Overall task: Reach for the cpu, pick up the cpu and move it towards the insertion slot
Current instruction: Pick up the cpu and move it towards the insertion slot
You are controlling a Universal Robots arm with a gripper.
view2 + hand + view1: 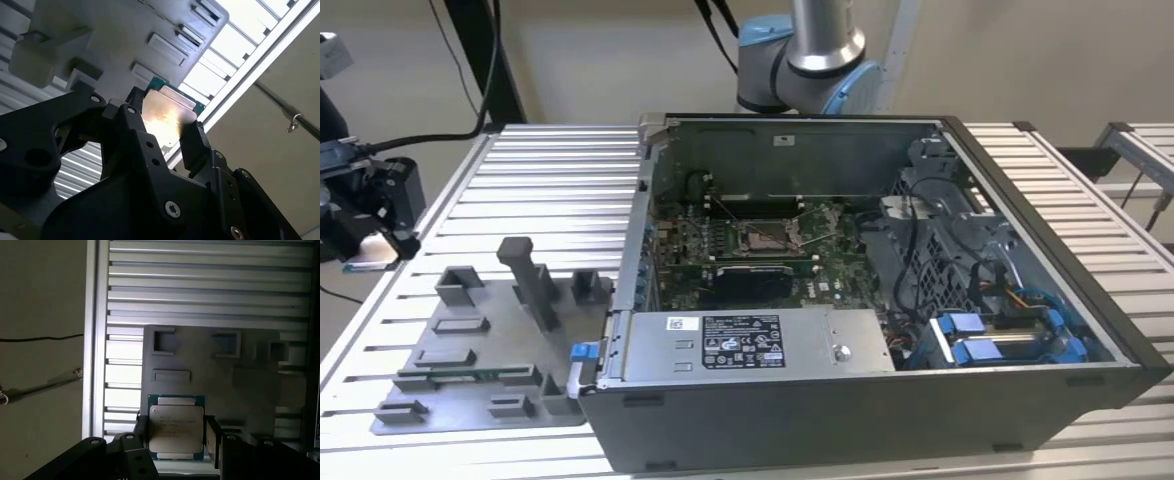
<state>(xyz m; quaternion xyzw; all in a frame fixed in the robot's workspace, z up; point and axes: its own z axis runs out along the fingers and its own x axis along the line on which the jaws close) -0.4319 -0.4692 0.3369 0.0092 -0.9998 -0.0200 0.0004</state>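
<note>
one black pincer (177,435) clamping flat square silvery cpu (176,427) over ribbed aluminium table (200,290).

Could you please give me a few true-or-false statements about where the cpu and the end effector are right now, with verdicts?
1. The end effector holds the cpu by two opposite edges. True.
2. The cpu is seated in the slot. False: the slot shows a bare dark centre, and the cpu is in the end effector.
3. The end effector hangs over the open case. False: in the exterior view it is by the table's edge, at the exterior view's left, well away from the case.
4. A grey plate lies on the table at the exterior view's left of the case. True.
</note>
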